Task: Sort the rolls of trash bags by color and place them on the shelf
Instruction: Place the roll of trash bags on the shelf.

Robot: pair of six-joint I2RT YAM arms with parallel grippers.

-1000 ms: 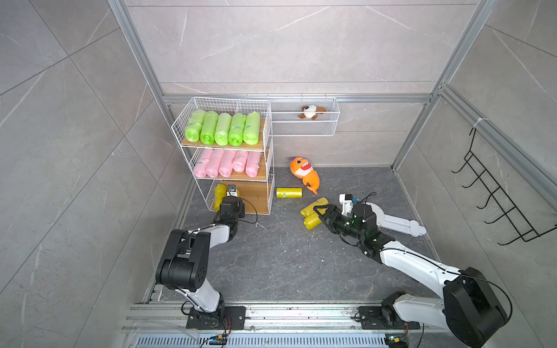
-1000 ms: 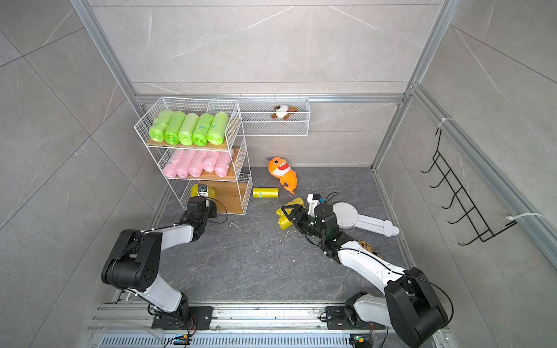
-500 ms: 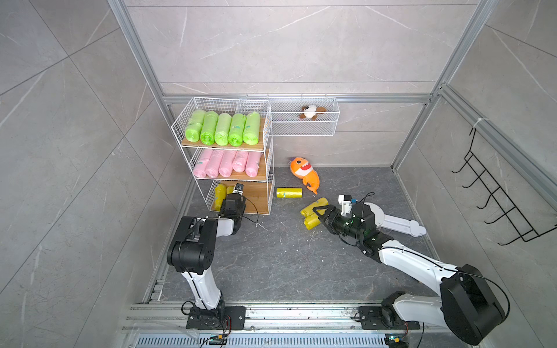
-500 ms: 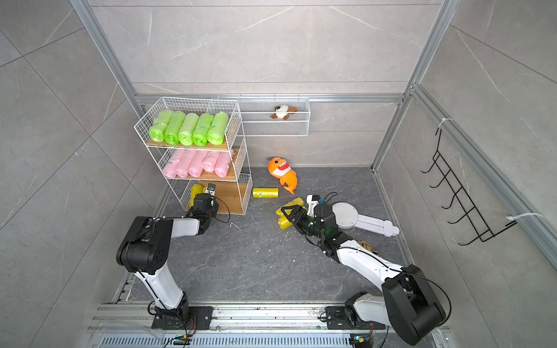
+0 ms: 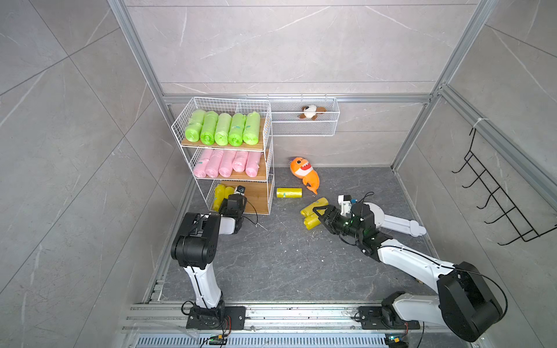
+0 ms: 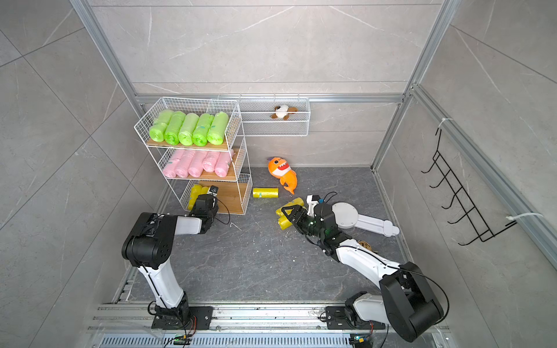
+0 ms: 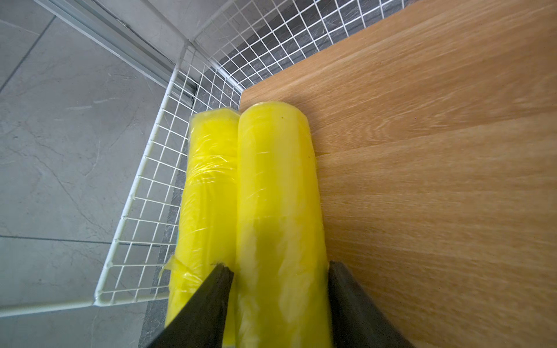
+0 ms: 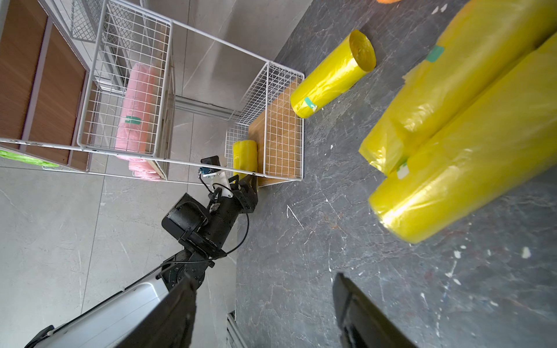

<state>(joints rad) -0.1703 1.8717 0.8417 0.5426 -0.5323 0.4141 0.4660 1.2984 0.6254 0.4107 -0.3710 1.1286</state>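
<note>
Right now I am looking down into a booth of grey tiled walls [image 5: 75, 144] with an aluminium frame. The floor [image 5: 286, 265] is dark and stone-patterned, flecked with white. The shelf [image 5: 182, 120] stands at the upper left of the floor, against the back wall. Five green rolls [image 5: 222, 129] fill its top tier and five pink rolls [image 5: 227, 162] its middle tier. A wire basket [image 5: 301, 129] hangs on the back wall beside the top tier, with a small plush toy [image 5: 310, 112] in it. An orange plush shark [image 5: 304, 173] lies on the floor below the basket, and a black hook rack [image 5: 497, 205] hangs on the wall at the right of the frame.

My left gripper [image 7: 277, 269] reaches into the bottom tier from the front. Its jaws stand apart, one on each side of a yellow roll [image 7: 277, 195] that lies on the wooden board. One finger sits in the seam between that roll and a second yellow roll [image 7: 208, 186], which lies against the wire side. Whether the fingers press the roll I cannot tell.

My right gripper [image 8: 262, 280] hangs low over the floor at centre right in both top views, its jaws apart and empty. A pair of yellow rolls [image 5: 312, 214] lies side by side, touching, just ahead of its fingertips. A lone yellow roll [image 5: 289, 192] lies farther off, near the lower right corner of the shelf.
</note>
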